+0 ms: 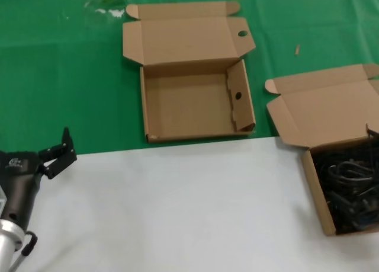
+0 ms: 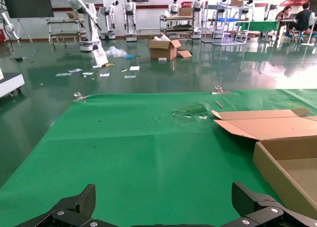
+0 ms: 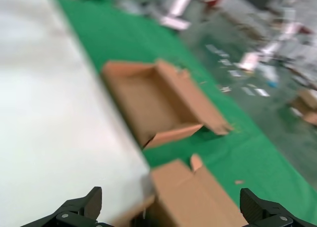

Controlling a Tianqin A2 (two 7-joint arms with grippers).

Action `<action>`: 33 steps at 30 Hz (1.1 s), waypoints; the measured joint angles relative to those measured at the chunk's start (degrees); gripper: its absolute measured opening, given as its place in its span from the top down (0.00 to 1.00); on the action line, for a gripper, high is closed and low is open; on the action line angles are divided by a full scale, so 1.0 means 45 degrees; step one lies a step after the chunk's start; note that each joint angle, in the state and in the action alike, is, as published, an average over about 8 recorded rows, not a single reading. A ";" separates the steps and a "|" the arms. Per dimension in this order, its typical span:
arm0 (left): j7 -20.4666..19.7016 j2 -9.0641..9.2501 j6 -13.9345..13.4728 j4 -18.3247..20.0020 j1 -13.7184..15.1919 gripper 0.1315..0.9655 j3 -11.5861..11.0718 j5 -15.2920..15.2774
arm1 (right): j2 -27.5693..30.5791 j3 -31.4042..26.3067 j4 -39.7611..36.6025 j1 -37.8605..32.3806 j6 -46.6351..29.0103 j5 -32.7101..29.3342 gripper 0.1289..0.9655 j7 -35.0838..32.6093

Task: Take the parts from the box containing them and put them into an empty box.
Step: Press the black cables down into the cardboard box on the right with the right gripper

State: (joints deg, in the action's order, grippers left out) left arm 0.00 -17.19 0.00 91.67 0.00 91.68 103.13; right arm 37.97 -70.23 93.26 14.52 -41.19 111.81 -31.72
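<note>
Robot lab — humanoid robots [image 2: 130, 15], shelving racks [image 2: 181, 24]

No text, label or number can be read anywhere.

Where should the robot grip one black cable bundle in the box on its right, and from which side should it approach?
Probably from above: the box lies open with its lid folded back, and its walls block any sideways approach. Grip the middle of an uppermost cable bundle, across its narrow width. The bundles lie tangled, so others may lift too. The right end effector, fingers open, seems closest.
</note>
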 joint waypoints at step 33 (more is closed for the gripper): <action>-0.0001 0.0000 0.0000 0.0000 0.0000 0.00 0.0000 -0.0003 | 0.2725 -0.2652 -0.4393 -0.3482 0.0200 -0.1998 0.00 -0.2550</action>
State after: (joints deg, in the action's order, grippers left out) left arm -0.01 -17.19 0.00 91.67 0.00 91.68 103.11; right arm 50.23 -82.16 73.49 -1.15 -40.30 102.82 -43.19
